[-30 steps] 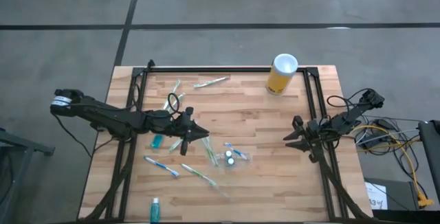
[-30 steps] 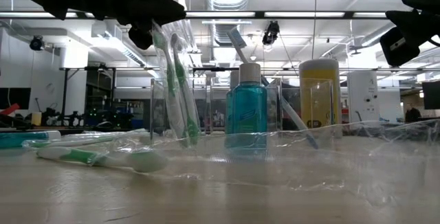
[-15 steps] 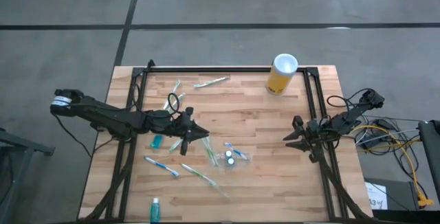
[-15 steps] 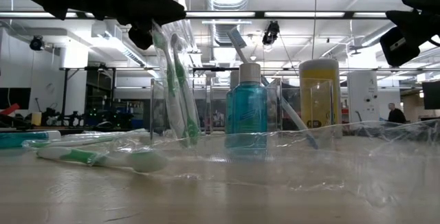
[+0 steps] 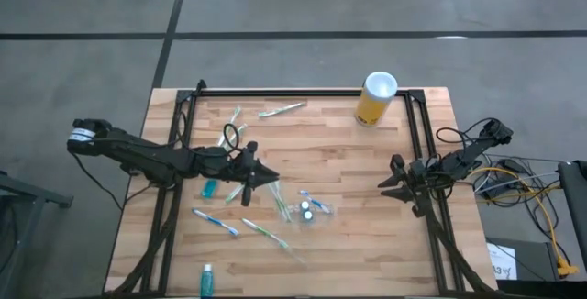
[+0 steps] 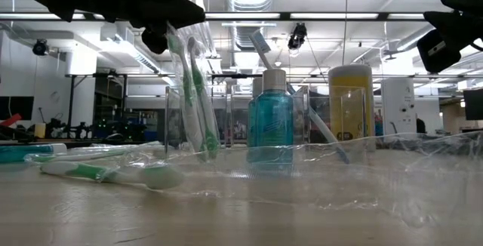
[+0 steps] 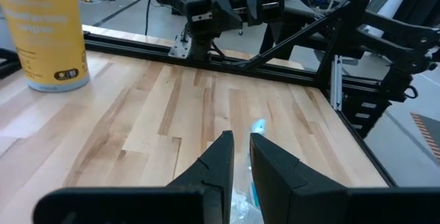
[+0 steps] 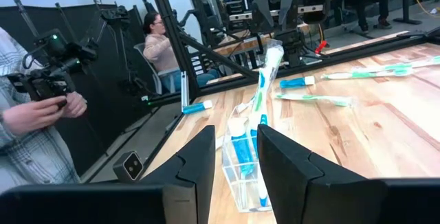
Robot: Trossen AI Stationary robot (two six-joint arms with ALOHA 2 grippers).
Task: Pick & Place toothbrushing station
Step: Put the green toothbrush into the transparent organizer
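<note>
The toothbrushing station's clear cup (image 5: 310, 210) stands just below the centre of the high view, on the wooden table (image 5: 339, 157), with a teal tube (image 6: 269, 121) and a blue toothbrush (image 6: 260, 48) upright inside it. Just left of centre, the left gripper (image 5: 260, 179) is nearly closed and holds nothing; a wrapped green toothbrush (image 6: 198, 103) stands head-up in the cup. The right gripper (image 5: 387, 185) hovers at the right of the high view, well apart from the cup, its fingers spread with nothing between them. Another blue toothbrush (image 5: 215, 221) and a loose green toothbrush (image 5: 266, 235) lie at lower left, a second teal tube (image 5: 207, 279) near the bottom edge. The yellow cylinder (image 5: 376, 99) stands at upper right.
</note>
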